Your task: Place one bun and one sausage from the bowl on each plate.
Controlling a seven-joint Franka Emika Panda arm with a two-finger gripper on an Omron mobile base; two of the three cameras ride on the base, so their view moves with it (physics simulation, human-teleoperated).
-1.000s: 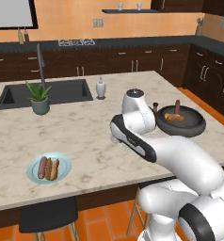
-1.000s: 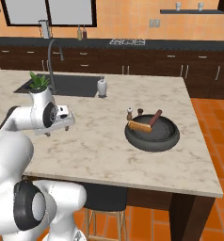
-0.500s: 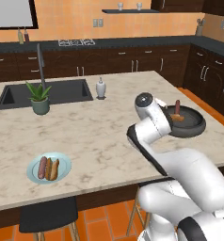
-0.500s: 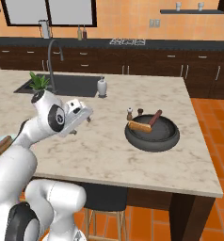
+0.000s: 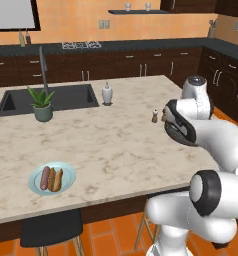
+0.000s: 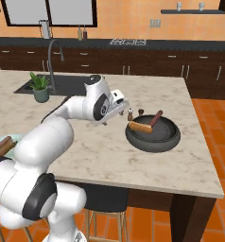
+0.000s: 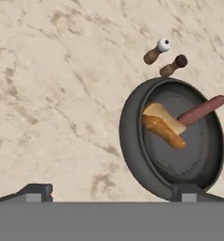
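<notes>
Gripper (image 7: pixel 109 192) hangs over the marble counter (image 6: pixel 100 142), fingers spread wide apart w/ nothing between them. Bowl (image 7: pixel 132 141) sits at abt 2 o'clock from the tips in the hand view; inside, a bun (image 7: pixel 163 124) lies touching a sausage (image 7: pixel 201 110) that leans on the rim. Two small shakers (image 7: pixel 164 57) stand just beyond the bowl. Blue plate (image 5: pixel 66 172) w/ bun + sausage sits well apart, near the counter's front edge.
</notes>
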